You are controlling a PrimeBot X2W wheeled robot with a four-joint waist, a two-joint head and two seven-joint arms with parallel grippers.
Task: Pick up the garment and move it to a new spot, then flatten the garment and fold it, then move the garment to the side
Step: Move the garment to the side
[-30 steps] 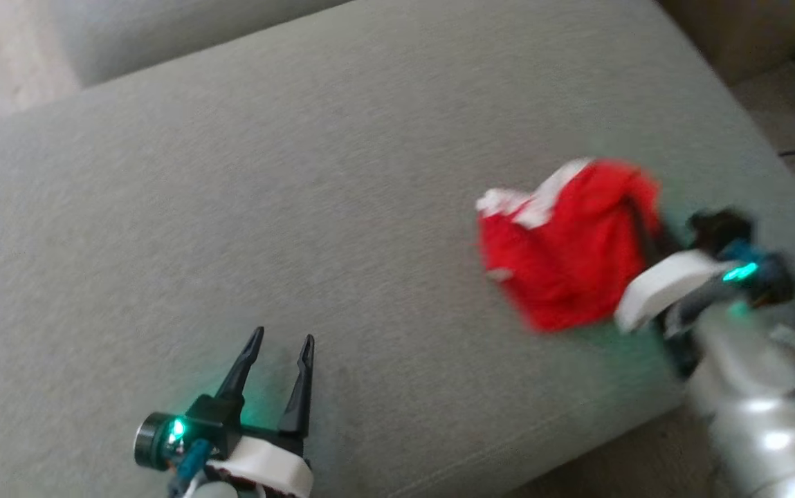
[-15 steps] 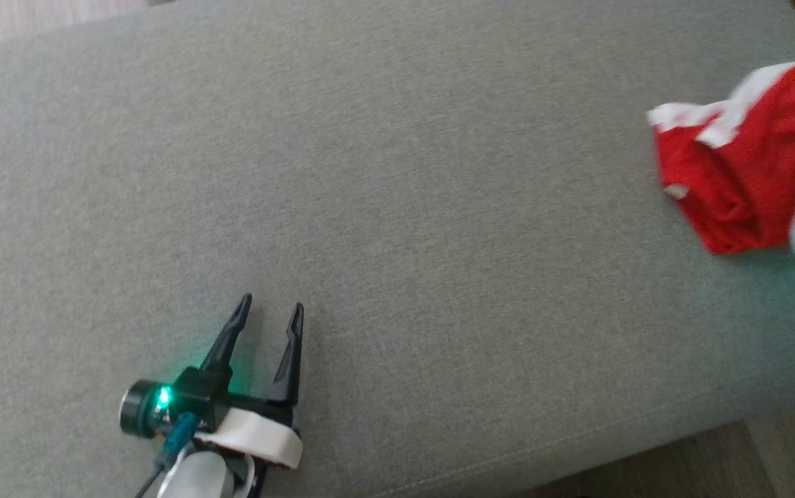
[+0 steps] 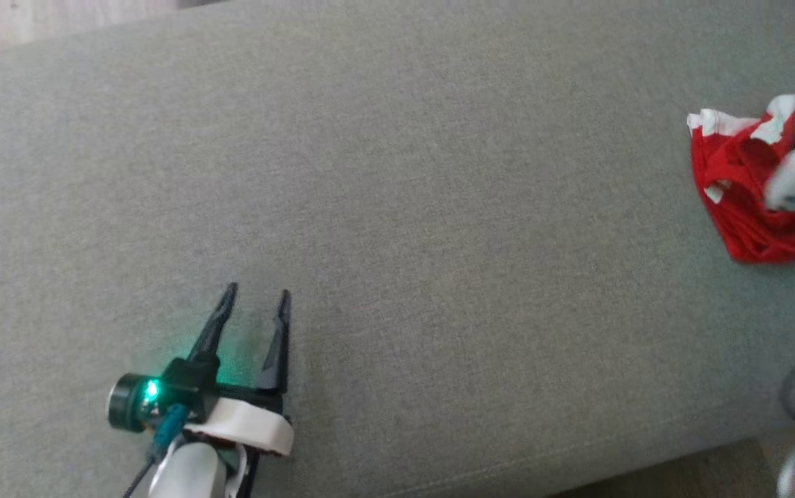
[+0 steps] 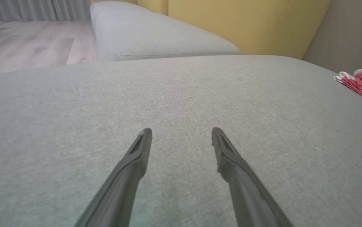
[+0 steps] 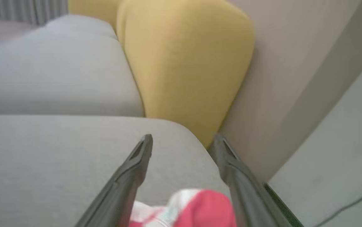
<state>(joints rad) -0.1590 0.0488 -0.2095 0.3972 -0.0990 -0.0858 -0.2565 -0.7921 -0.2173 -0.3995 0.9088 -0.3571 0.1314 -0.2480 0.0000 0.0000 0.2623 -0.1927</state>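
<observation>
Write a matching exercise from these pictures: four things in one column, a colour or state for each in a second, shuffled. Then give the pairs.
Things:
1. garment
2. left tool
3. back cushion
4. seat cushion

Colour or state:
A. yellow
B. grey
C. open and empty
D. red and white, crumpled

Pairs: 1-D, 2-C, 3-A, 4-B.

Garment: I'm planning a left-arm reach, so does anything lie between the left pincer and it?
Nothing visible does. Only grey cushion lies between the left pincer and the red garment near the cushion's right end. The open right pincer is at the garment, beyond that path.
</observation>
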